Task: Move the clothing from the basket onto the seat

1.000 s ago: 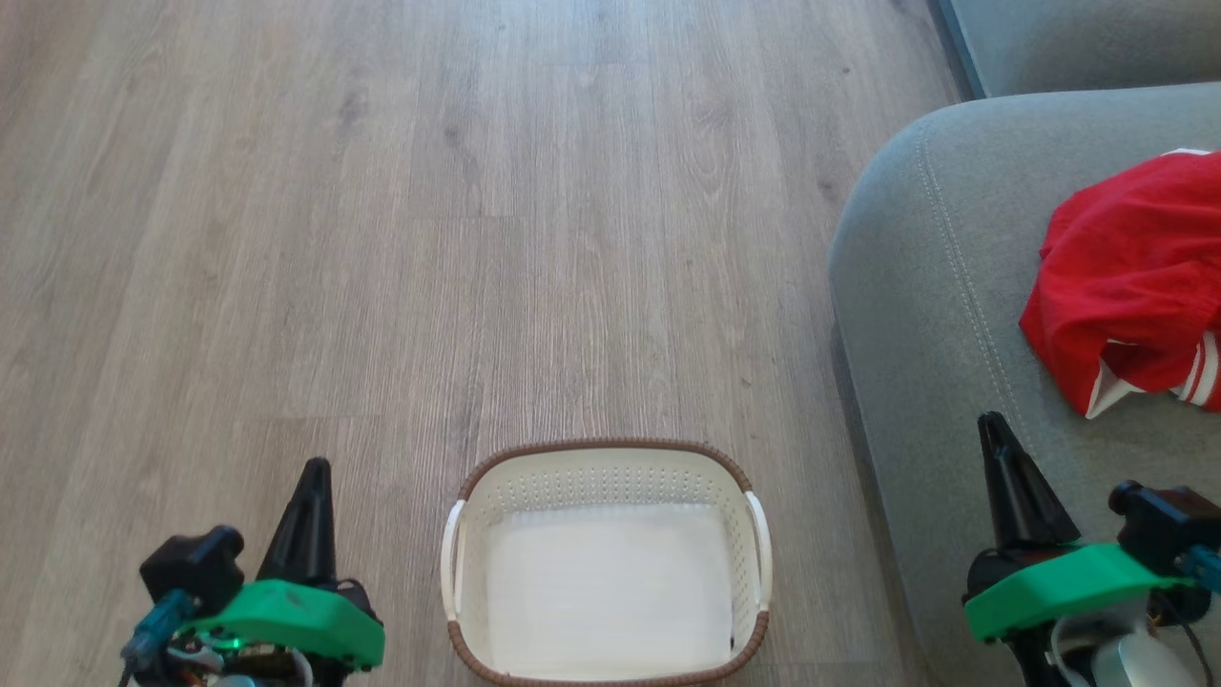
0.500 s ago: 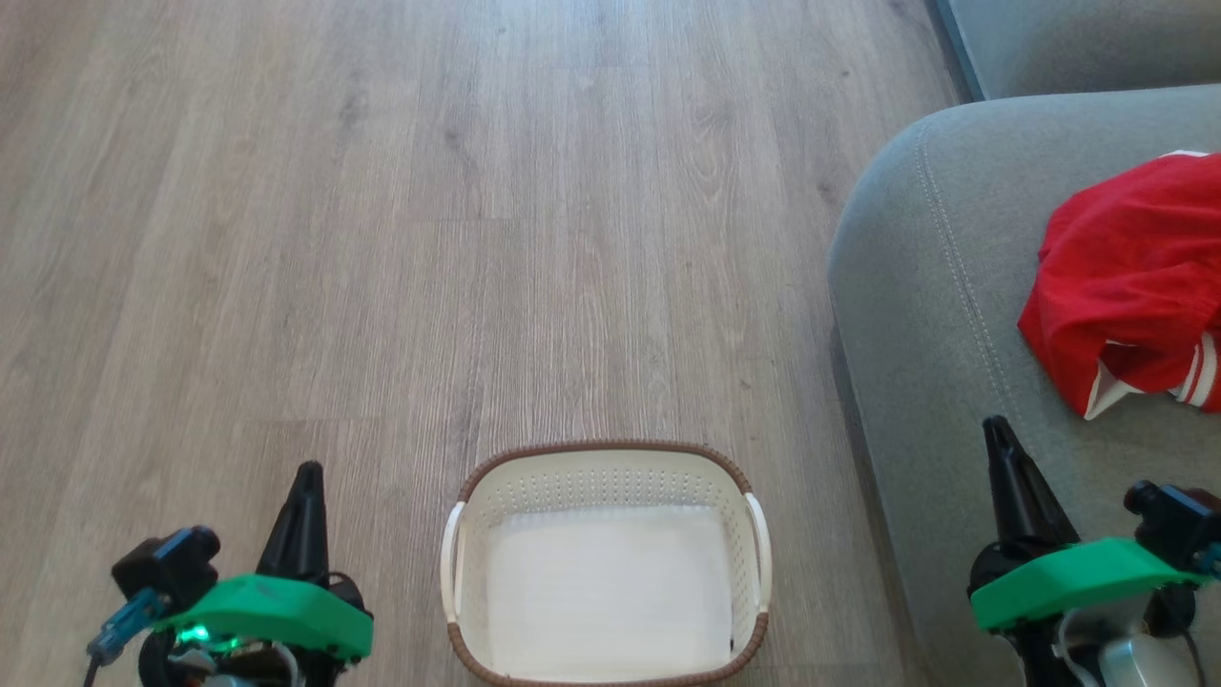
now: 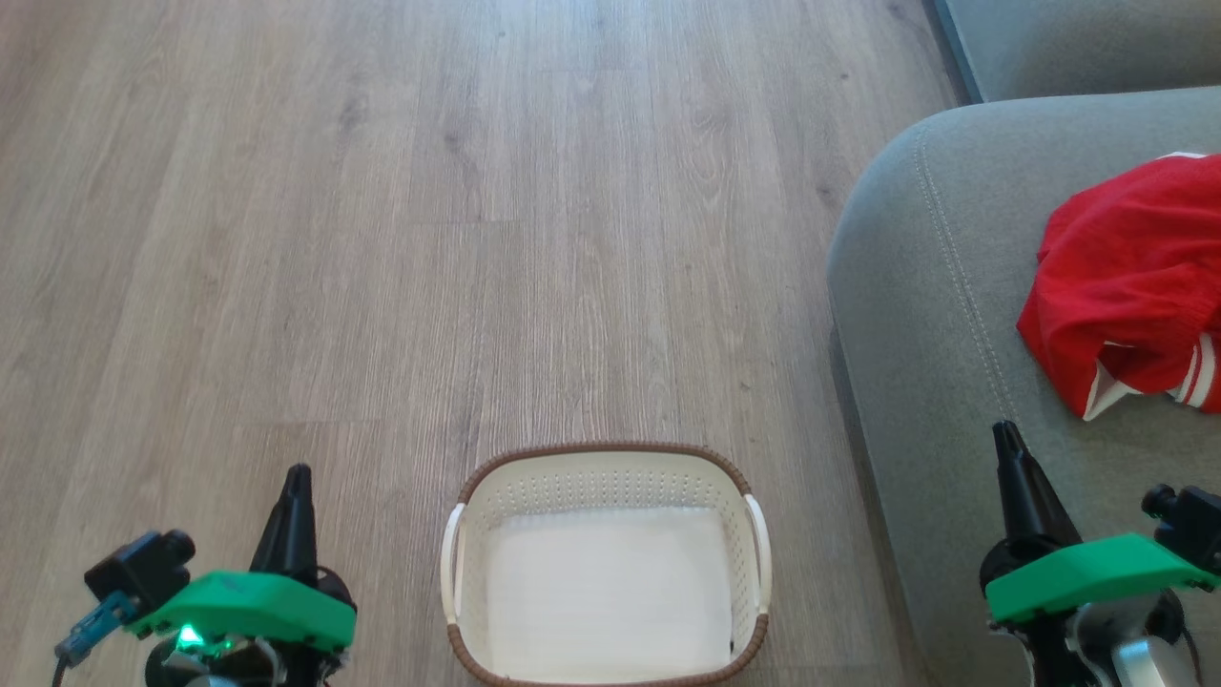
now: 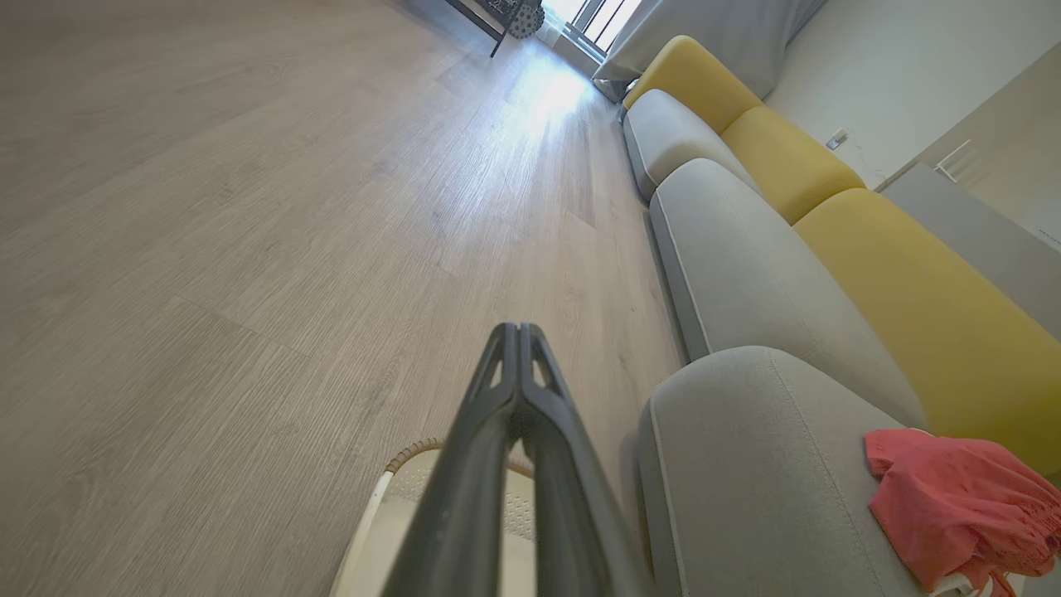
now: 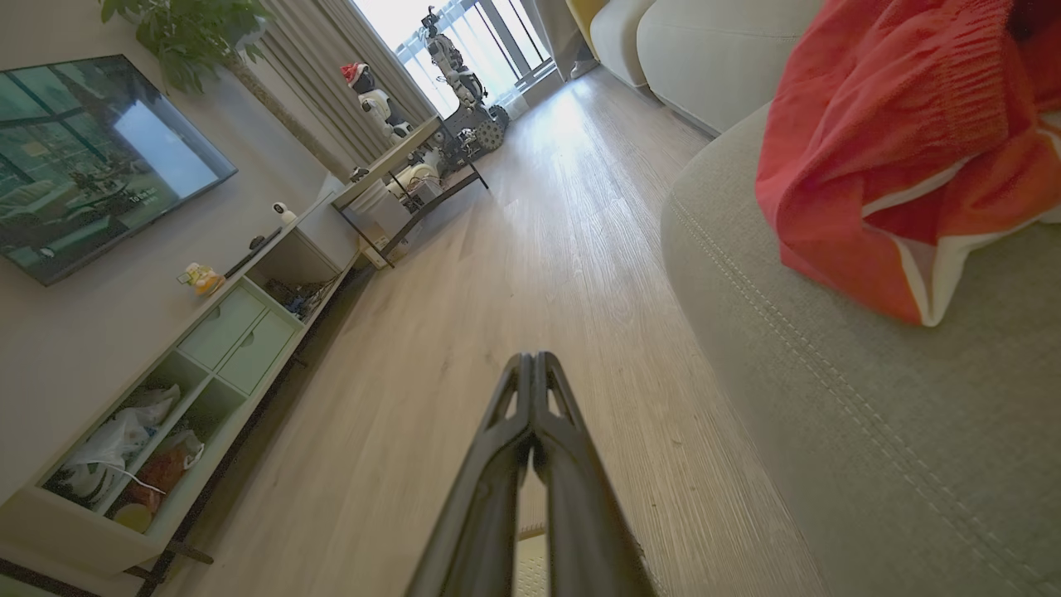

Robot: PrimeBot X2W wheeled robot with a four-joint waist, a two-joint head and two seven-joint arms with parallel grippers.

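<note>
Now, clothing (image 3: pixel 1126 277) bunched on seat (image 3: pixel 935 334), trim (image 3: pixel 1204 367) nearside

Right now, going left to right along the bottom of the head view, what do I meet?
Left pincer → basket → right pincer. Seat left out: it overlaps the right pincer.

Clothing (image 3: pixel 1130 277) partly beyond right edge

Matt wood-grain floor (image 3: pixel 382 239); perforated white plastic basket (image 3: pixel 610 482) with woven-look brown rim; grey stitched cloth seat (image 3: pixel 935 334); soft red fabric clothing (image 3: pixel 1126 277).
</note>
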